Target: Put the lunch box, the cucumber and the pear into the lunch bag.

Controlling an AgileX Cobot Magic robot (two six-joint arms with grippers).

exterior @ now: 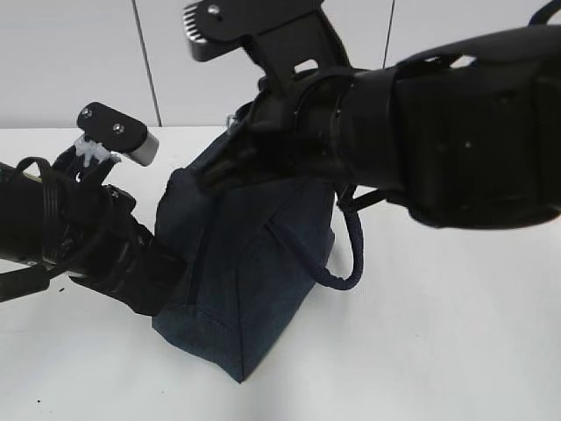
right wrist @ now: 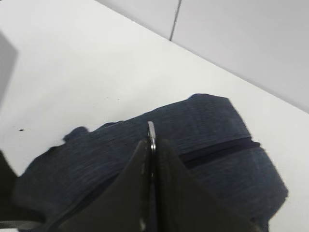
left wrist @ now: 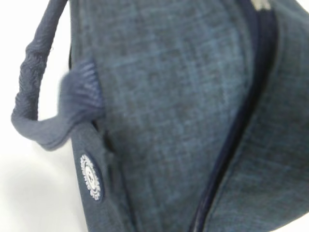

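Clearly right hand (right wrist: 150,145) pinches the lunch bag's (exterior: 254,263) ring pull (right wrist: 151,133) (left hand's state untellable).

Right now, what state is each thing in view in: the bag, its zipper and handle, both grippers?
lunch bag: standing on the table, zipper shut along the stretch that shows.
zipper pull: pinched in the right gripper.
strap handle: hanging loose down the bag's side.
right gripper: shut on the zipper pull.
left gripper: beside the bag; open or shut cannot be told.
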